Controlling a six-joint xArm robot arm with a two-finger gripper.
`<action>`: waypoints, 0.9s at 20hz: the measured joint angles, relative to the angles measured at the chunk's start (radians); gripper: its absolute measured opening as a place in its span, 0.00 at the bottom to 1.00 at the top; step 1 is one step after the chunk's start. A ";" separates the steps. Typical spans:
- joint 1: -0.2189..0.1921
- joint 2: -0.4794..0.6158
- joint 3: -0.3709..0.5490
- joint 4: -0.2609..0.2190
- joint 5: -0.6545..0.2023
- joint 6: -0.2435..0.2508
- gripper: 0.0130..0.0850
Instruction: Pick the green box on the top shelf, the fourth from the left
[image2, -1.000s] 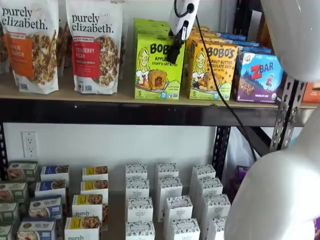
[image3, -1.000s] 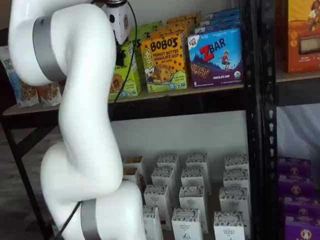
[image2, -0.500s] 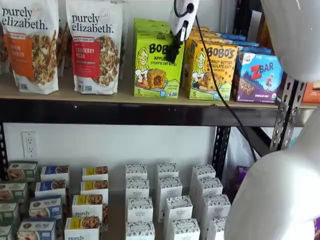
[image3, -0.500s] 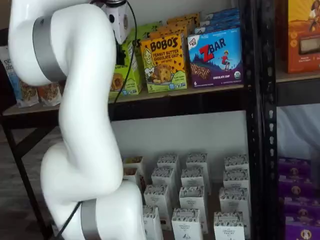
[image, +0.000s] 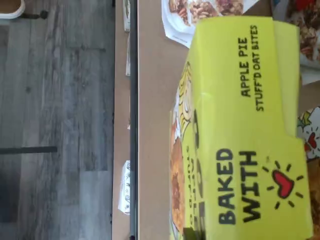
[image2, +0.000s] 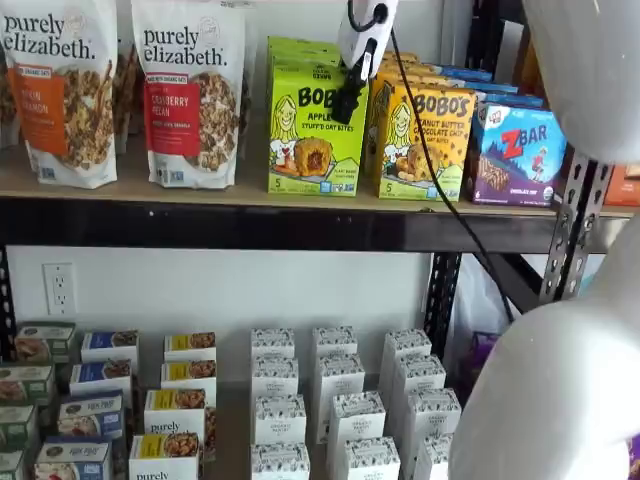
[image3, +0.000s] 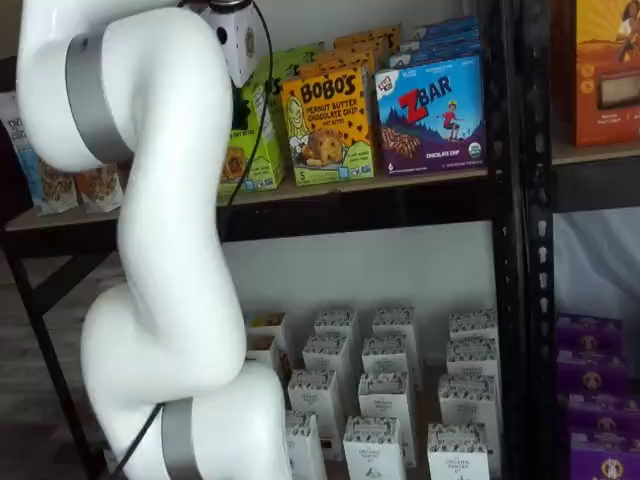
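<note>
Gripper (image2: 348, 105), white-bodied with black fingers, hung at the lime-green Bobo's apple pie carton (image2: 315, 130) on the tan wooden top shelf (image2: 200, 190). Jaw state: cannot tell. Step judged: grasp; next, fingers must draw the carton off the shelf.

The white-bodied tool with black fingers (image2: 349, 103) hangs from the top edge in a shelf view, tilted so the fingers point down and a little to the left, a black cable trailing beside it. The fingers show as 1 dark shape, side-on, so whether a gap lies between them cannot be told. In both shelf views the glossy white jointed arm (image3: 150, 240) with grey bands fills the foreground, bending upward toward the tool.
</note>
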 joint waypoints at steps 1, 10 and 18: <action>0.001 0.000 -0.001 -0.001 0.002 0.001 0.22; 0.008 0.010 -0.037 -0.007 0.064 0.010 0.22; 0.011 0.021 -0.073 -0.012 0.132 0.016 0.22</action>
